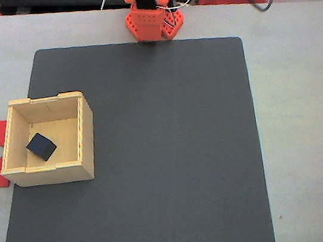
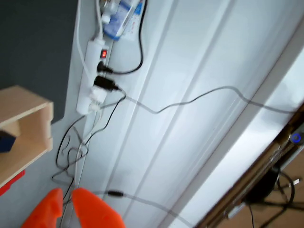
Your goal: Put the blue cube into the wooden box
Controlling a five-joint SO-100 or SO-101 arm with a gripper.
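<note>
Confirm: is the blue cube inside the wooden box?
Inside: the blue cube rests on the floor of the wooden box, enclosed by its walls.

No legible text or labels.

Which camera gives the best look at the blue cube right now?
The fixed view: the blue cube lies in full sight on the floor of the wooden box. The wrist view catches just a dark blue sliver at its left edge, inside the box.
</note>
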